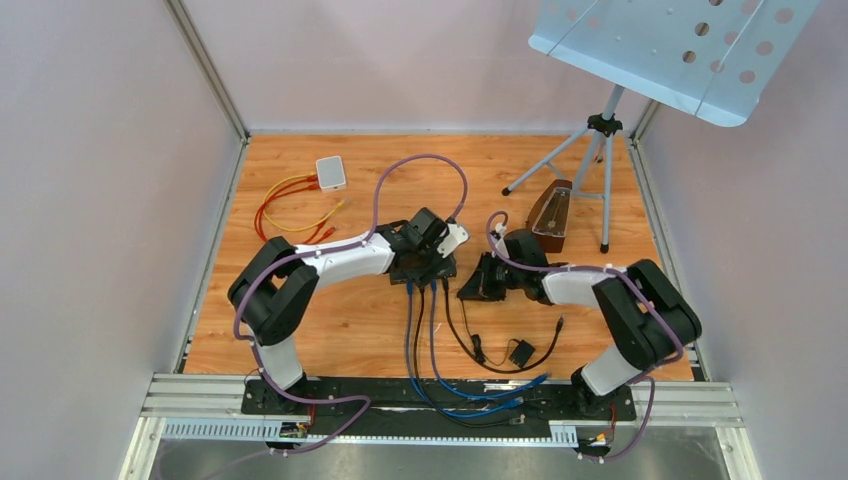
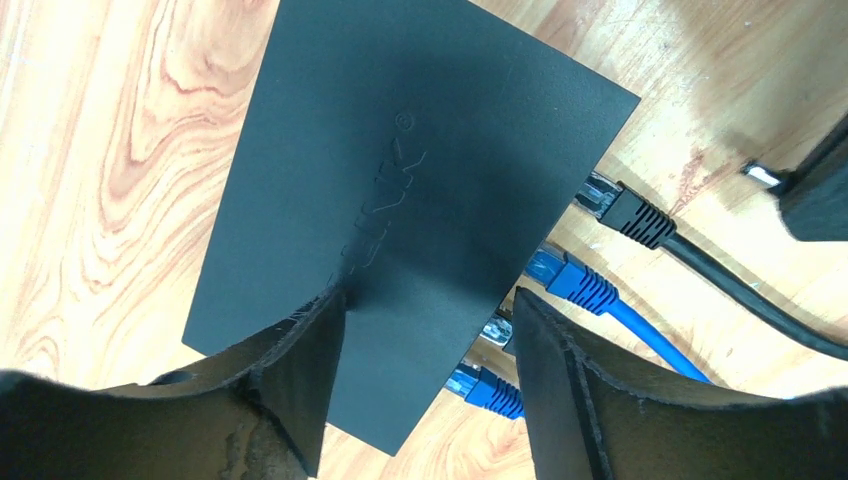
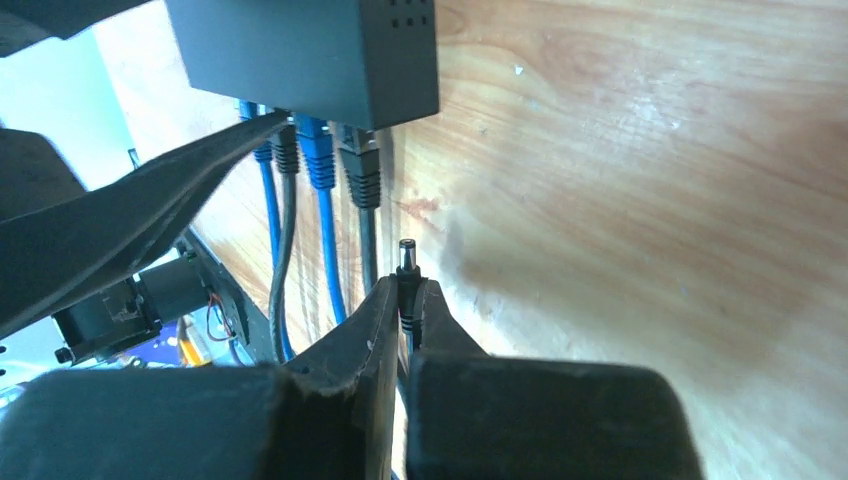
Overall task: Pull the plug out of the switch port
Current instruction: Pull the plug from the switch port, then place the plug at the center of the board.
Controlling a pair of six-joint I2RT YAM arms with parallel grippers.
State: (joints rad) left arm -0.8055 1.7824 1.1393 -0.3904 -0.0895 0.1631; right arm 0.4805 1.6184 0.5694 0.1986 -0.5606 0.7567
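Right wrist: right fingers (image 3: 362, 340) pinch the plug (image 3: 407, 262) near the switch (image 3: 310, 50), left fingers (image 2: 290, 385) spread over it

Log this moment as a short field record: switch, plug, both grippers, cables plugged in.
switch: black network switch, flat on the wooden table
plug: barrel plug, out of its port, tip clear of the switch
right gripper: shut on the barrel plug
left gripper: open, one finger over the switch's top, the other past its port edge
plugged in: blue Ethernet cables, black Ethernet cables
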